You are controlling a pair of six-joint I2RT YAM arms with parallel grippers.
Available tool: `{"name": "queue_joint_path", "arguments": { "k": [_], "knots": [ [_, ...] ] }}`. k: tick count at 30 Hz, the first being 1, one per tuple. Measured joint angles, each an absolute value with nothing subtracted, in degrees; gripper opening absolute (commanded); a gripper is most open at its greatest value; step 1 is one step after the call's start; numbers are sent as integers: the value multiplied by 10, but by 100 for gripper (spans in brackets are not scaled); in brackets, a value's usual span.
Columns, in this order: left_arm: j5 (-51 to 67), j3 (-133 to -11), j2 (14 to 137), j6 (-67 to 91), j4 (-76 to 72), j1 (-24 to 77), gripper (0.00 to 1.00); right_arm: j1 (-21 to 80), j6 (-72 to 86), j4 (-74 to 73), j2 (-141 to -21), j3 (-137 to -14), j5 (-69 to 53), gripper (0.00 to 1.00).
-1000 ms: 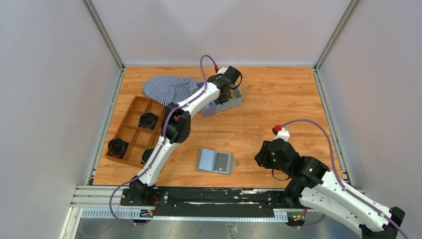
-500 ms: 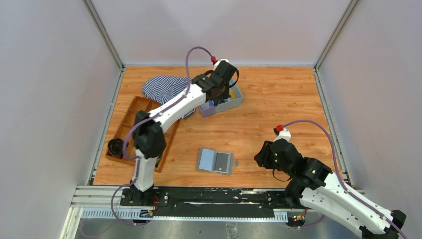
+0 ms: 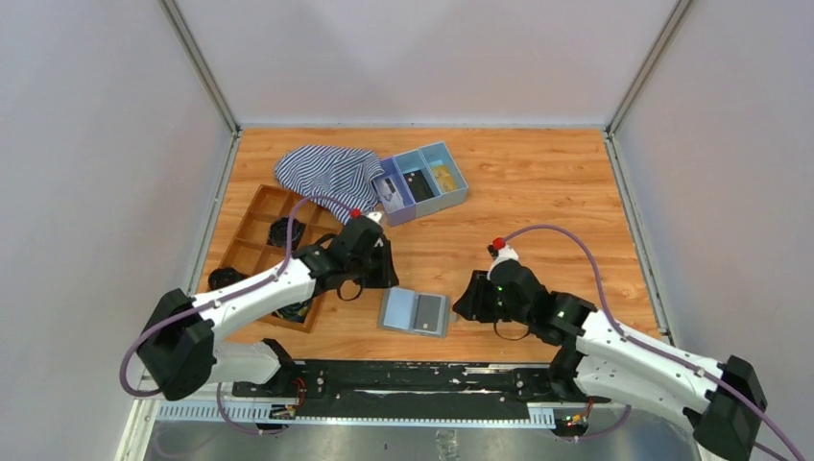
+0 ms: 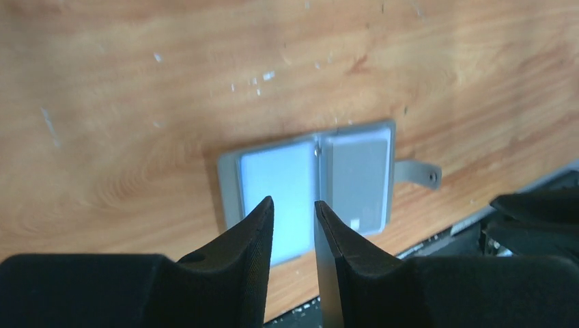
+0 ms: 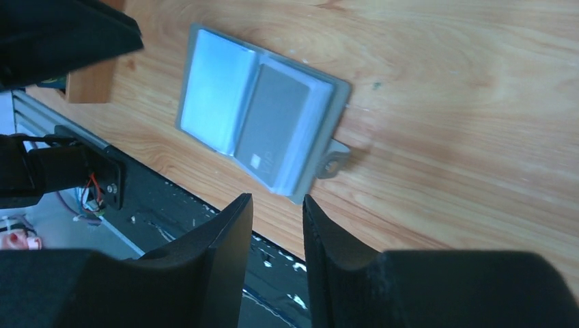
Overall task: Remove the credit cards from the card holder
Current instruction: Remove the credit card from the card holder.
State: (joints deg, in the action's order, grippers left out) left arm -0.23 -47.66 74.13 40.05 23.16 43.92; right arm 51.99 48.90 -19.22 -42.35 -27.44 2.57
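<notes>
The grey card holder (image 3: 415, 312) lies open and flat on the wooden table near the front edge. In the left wrist view it (image 4: 229, 171) shows a pale blue credit card (image 4: 276, 184) in its left half and a grey card (image 4: 358, 179) in its right half, with the snap strap (image 4: 418, 173) sticking out to the right. My left gripper (image 4: 293, 203) is slightly open and empty, above the holder's left half. My right gripper (image 5: 276, 199) is slightly open and empty, just off the holder's (image 5: 328, 102) strap side.
A blue three-compartment tray (image 3: 451, 197) and a striped cloth (image 3: 326, 168) lie at the back. A wooden divided tray (image 3: 251, 223) with black items sits at the left. The black base rail (image 3: 413, 379) runs along the near edge.
My left arm has swung back from the blue tray at the rear to the card holder's left side. My right arm has moved left toward the holder. The holder has not moved.
</notes>
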Motion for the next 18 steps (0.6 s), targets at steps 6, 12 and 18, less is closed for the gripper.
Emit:
{"name": "queue_joint_path", "arguments": {
  "k": [6,12,18],
  "knots": [
    [62,-366,691,458,159,440,34,550,498,-90,-545,-275,-13,37],
    [68,-349,709,479,126,440,34,559,511,-39,-626,-276,-35,37],
    [50,-349,772,480,121,440,34,559,517,-19,-663,-276,-35,37]
  ]
}}
